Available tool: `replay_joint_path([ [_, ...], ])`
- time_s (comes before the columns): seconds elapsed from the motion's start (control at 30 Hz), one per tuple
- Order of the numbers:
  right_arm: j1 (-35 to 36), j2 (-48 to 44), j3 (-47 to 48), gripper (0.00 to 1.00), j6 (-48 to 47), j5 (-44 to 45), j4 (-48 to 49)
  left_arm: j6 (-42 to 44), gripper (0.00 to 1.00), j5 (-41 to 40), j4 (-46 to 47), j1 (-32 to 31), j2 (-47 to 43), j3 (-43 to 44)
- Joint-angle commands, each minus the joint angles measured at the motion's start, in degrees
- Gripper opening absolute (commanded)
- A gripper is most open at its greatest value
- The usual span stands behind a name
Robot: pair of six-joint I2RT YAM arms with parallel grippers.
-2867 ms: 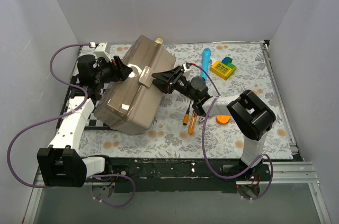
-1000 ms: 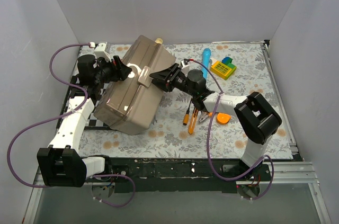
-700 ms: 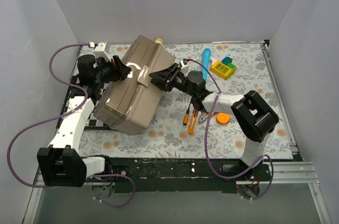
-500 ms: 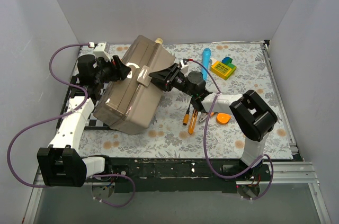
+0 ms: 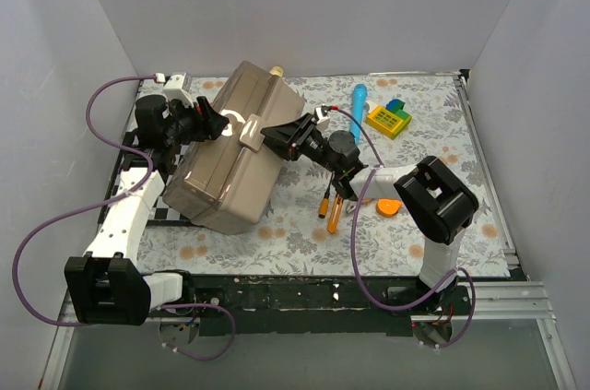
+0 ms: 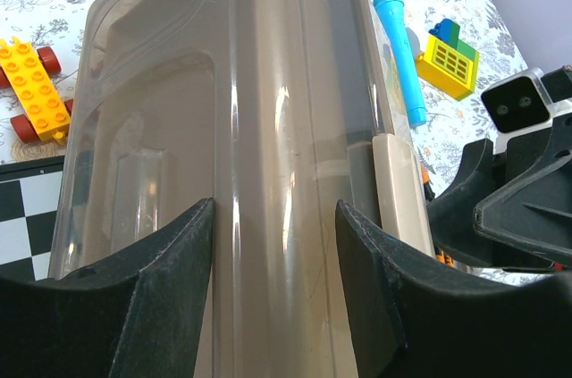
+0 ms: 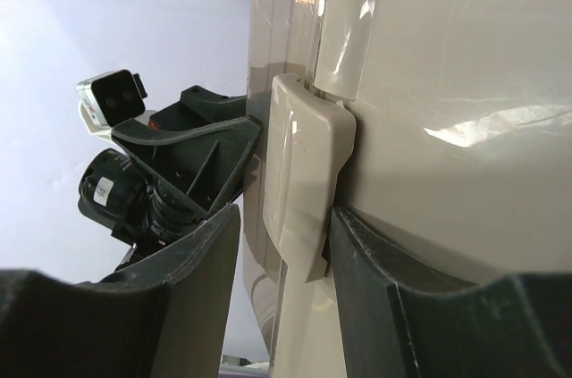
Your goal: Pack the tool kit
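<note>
Grey-brown see-through plastic, that's the toolbox [image 5: 226, 169]. It sits on the left half of the flowery table cloth [image 5: 304, 233], lid closed, tipped so one long edge rides up and the tan latch [image 7: 308, 181] faces the right arm.

The left gripper [image 5: 210, 123] comes in from the far left side. In its wrist view both black fingers [image 6: 174, 306] sit about halfway apart, pressed against either side of the box's raised ridge, so it looks clamped on the toolbox.

The right gripper [image 5: 275, 136] reaches over from the middle of the table and straddles the latch. One finger is right up against it. On the other side I honestly can't tell if it's touching, so no call on whether it's pinching or just hovering around it.

Two orange-handled screwdrivers [image 5: 334, 210] lie loose on the cloth to the right of the box, under the right arm, with an orange disc [image 5: 388, 207] close by. A blue cylinder [image 5: 358, 112] and a yellow block [image 5: 388, 119] sit near the back. The left wrist view also shows a yellow brick car [image 6: 36, 83] beside the box.
</note>
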Motion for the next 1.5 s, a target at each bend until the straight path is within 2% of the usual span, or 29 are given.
replay_joint_path([
  [0.0,0.6,0.0,1.2,0.52,1.7,2.7,16.9,3.2,0.31,-0.3,-15.5,-1.4,4.5,-3.8],
  [0.57,0.6,0.3,0.4,0.49,1.9,4.3,22.4,3.3,0.31,-0.6,-15.6,-1.4,5.0,-3.7],
  [1.47,0.6,-3.9,0.7,0.46,0.9,4.8,22.4,3.6,0.31,-1.6,-16.2,-1.4,5.3,-3.4],
])
